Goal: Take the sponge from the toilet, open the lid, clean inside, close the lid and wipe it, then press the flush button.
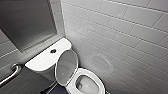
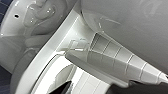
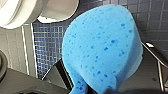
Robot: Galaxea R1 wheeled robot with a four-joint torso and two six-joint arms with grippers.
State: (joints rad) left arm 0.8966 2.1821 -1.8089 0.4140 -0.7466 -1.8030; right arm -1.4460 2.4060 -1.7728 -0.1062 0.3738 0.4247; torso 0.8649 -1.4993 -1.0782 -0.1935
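Right gripper (image 3: 87, 88) clamped on sponge (image 3: 102, 47), pinching its lower edge. Sponge seen against blue mosaic floor (image 3: 47, 47), apart from toilet (image 1: 100, 82). Lid (image 1: 65, 65) raised, standing by front of tank (image 1: 42, 60); bowl exposed. Flush button (image 1: 53, 51) at centre of tank top.

Judged stage: lid open, inside cleaning not yet done.

Risks:
- Edge-only pinch may let soft pad fold or slip into bowl under scrubbing pressure.
- Arm brushing upright lid may tip it shut.
- Tiled wall (image 1: 120, 32) close beside bowl narrows approach.
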